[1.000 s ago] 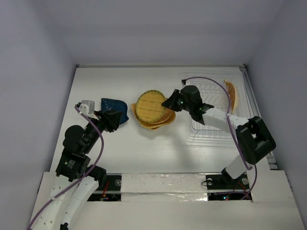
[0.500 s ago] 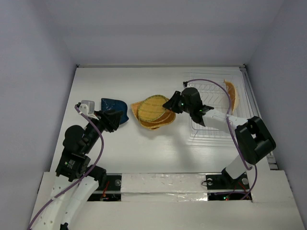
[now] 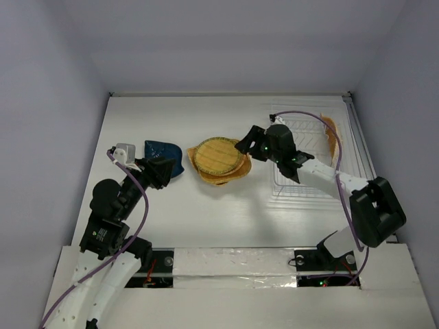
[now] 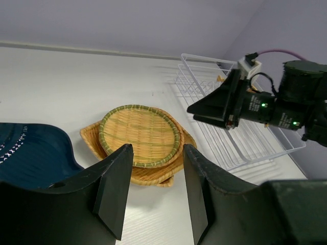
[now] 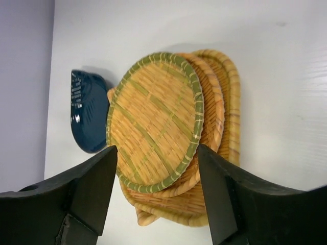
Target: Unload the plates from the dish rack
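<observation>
A round woven plate (image 3: 216,155) with a green rim lies flat on top of other orange-yellow woven plates (image 5: 225,127) in the middle of the table. My right gripper (image 3: 241,145) hovers just right of that stack, open, with nothing between its fingers (image 5: 92,191). Left of the stack lies the dark blue plate (image 3: 163,155). My left gripper (image 3: 163,171) stands open beside it, holding nothing. One more orange plate (image 3: 332,134) stands on edge at the far right of the white wire dish rack (image 3: 310,179).
The rack (image 4: 240,145) takes up the right side of the table, and my right arm reaches across it. White walls close in the table at the back and both sides. Bare tabletop (image 3: 206,212) lies between the stack and the arm bases.
The right gripper laid the tilted round plate flat on the stack, opened and let it go, pulling back slightly to the right. The left arm has not moved.
</observation>
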Controlling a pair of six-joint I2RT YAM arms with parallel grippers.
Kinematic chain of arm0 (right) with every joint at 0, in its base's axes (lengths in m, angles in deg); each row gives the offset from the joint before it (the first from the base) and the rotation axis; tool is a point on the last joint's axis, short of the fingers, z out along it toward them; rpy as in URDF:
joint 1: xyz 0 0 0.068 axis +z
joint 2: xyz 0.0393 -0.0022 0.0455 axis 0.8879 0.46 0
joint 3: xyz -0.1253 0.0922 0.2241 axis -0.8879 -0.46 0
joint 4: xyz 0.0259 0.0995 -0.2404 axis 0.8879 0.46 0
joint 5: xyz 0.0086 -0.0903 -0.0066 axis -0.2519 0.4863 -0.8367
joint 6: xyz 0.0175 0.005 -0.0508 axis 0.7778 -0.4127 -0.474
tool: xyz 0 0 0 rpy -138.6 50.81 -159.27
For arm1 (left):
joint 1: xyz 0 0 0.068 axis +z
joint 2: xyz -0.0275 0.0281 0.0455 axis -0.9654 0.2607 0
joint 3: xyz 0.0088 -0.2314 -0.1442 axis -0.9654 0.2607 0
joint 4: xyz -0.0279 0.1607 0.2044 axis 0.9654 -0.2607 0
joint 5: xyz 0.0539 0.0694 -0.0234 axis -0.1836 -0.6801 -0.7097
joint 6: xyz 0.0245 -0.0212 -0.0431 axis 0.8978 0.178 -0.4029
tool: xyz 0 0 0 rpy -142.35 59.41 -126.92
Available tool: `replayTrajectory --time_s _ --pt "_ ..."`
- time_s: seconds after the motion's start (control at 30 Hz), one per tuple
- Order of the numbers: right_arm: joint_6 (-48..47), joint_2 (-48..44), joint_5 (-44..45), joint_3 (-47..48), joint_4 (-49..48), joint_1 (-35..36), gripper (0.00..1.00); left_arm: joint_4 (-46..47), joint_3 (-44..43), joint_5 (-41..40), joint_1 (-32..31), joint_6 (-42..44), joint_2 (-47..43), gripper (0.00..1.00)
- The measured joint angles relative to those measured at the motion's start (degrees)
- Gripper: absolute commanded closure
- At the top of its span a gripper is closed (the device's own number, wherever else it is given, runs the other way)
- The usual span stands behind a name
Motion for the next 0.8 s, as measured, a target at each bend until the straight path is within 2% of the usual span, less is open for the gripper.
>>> replayTrajectory --time_s 0.03,0.13,0.17,0.2,0.33,0.43,0.47,0.57,0.7,0.8 --pt "-0.44 -1.46 1.16 -0.17 0.72 0.0 0.31 0.02 0.0 0.0 0.0 0.0 0.0 0.59" --pt "-2.38 -6.8 5.49 -0.87 3.37 0.0 0.69 0.0 0.0 0.02 0.0 0.0 -0.02 0.59" --pt "-2.95 -8.76 7.45 -0.92 4.68 0.0 0.93 0.0 0.0 0.02 0.0 0.0 -0.02 0.59" --pt "-4.13 -10.8 10.23 -0.9 6.01 0.0 1.0 0.0 0.0 0.02 0.0 0.0 -0.04 0.59" --pt "-7.93 -16.65 24.11 0.48 13.64 -1.2 1.0 -0.02 0.0 0.07 0.0 0.0 -0.33 0.59" --pt "-10.73 -18.64 34.53 1.49 19.08 -6.32 0.89 -0.02 0.0 0.11 0.0 0.0 -1.2 0.59" --pt "-11.69 -19.1 37.64 1.51 20.61 -8.79 0.69 -0.09 0.0 0.11 0.0 0.0 -1.53 0.59" --pt "-14.67 -19.71 43.85 1.51 24.33 -14.93 0.36 -0.44 0.0 0.09 -0.13 0.0 -2.51 0.58" --pt "-18.56 -18.88 48.13 2.16 27.93 -20.59 0.36 -0.94 0.02 0.07 -1.49 -0.04 -4.0 0.57" --pt "-20.52 -14.27 47.3 6.25 30.51 -23.3 0.39 -1.31 0.02 0.2 -3.15 -0.26 -5.6 0.54"
